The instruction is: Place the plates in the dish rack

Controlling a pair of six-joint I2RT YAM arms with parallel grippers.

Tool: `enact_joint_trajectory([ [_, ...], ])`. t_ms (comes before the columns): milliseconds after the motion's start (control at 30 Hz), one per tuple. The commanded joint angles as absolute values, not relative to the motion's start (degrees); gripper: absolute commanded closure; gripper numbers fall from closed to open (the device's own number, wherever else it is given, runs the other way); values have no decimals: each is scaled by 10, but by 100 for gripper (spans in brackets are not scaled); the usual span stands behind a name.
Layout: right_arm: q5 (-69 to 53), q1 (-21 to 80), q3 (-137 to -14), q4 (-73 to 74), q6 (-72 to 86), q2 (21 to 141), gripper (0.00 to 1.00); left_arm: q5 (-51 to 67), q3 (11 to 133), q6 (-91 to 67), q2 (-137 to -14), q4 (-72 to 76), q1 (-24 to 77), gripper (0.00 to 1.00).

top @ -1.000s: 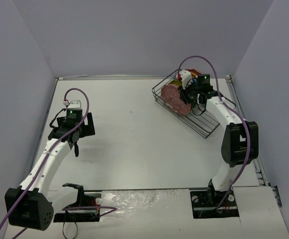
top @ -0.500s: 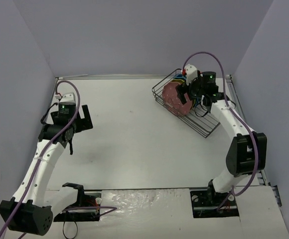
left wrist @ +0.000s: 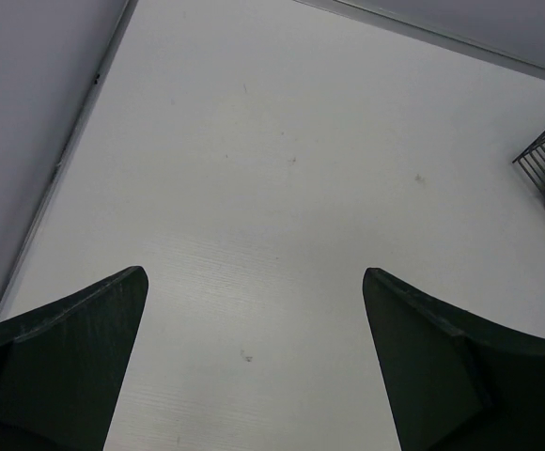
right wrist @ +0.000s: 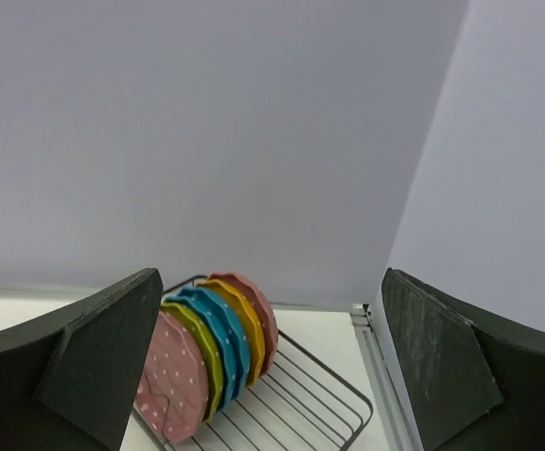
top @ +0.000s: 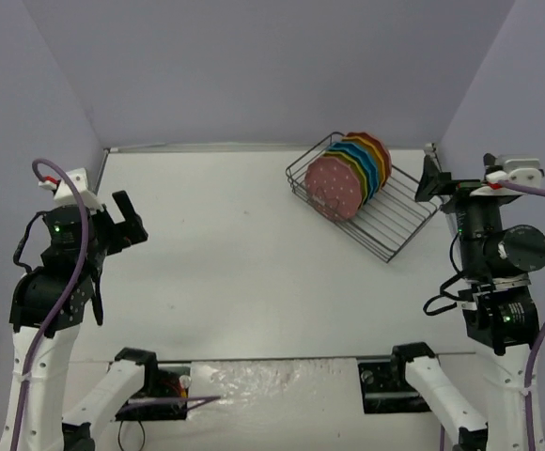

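- In the left wrist view, the left gripper point(left wrist: 254, 273) was seen spread wide with nothing between its fingers, hanging over a bare stretch of the table point(left wrist: 282, 141). Only a corner of the dish rack point(left wrist: 543, 158) was caught at the right edge, with a scrap of pink showing inside it.
- In the right wrist view, the right gripper point(right wrist: 271, 272) was likewise parted wide and empty, and was held well apart from the rack, looking down on it. The plates point(right wrist: 211, 348) were shown standing on edge in a close row at one end of the rack: pink nearest, then lime green, teal blue, orange and a reddish one. The rest of the wire floor was left unfilled.
- In the top external view, both arms were seen drawn up near the side edges, each well away from the rack at the far right of the table. Every plate that could be seen stood inside the rack.
- The loading step was judged finished. No further grasp appeared to be called for; at most the arms would be brought to rest with the row left undisturbed.
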State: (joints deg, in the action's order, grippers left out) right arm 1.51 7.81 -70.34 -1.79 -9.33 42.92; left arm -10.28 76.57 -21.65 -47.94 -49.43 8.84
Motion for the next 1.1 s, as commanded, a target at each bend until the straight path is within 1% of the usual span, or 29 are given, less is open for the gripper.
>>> enact_joint_trajectory([
  [0,137,85,-675,28,-17,358,0,-135,780,-210,-437,-529,89,3],
  [233,151,97,-677,158,-14,244,0,-148,760,-199,-353,-565,90,3],
  [500,150,110,-676,224,0,180,0,-139,722,-198,-312,-590,91,3],
  [733,124,118,-683,275,26,165,0,-129,705,-195,-330,-576,91,3],
  [933,127,120,-690,279,29,168,0,-124,689,-198,-351,-548,93,3],
  [1067,107,121,-690,279,23,174,0,-109,683,-203,-365,-529,93,3],
])
